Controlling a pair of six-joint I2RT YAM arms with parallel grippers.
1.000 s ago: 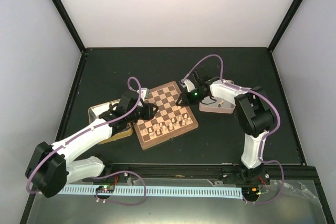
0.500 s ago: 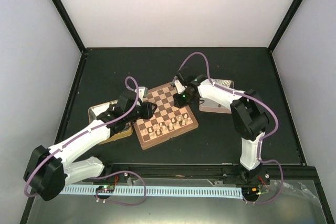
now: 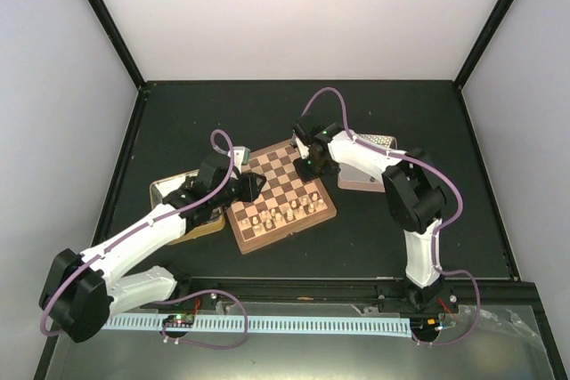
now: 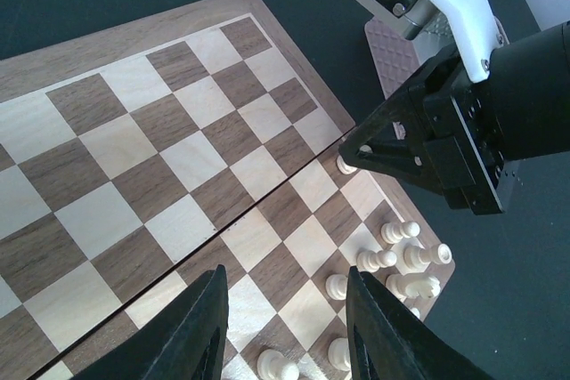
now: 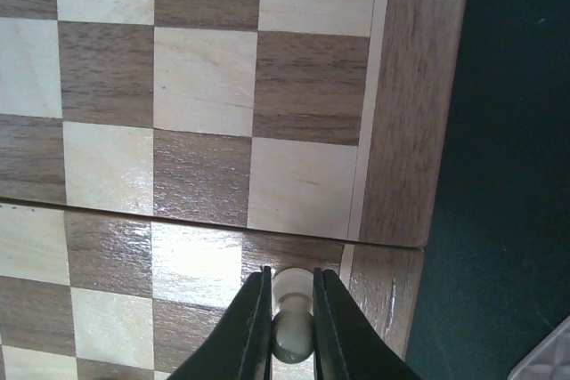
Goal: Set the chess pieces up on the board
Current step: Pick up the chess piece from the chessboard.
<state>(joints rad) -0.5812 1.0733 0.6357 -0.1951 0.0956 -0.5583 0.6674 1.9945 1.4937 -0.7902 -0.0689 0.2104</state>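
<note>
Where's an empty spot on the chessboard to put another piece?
The far half of the checkered wooden chessboard, beyond its fold line, is all bare squares. The near rows are crowded with small cream wooden chess pieces, and the right gripper holds one at the right edge.

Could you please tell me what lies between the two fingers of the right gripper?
A small pale chess piece sits between them, gripped by the right gripper near the rim of the board; the right wrist view shows it.

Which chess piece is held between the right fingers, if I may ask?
The lone piece at the board's edge beside the fold seam; the others stand clustered apart, ungripped.
</note>
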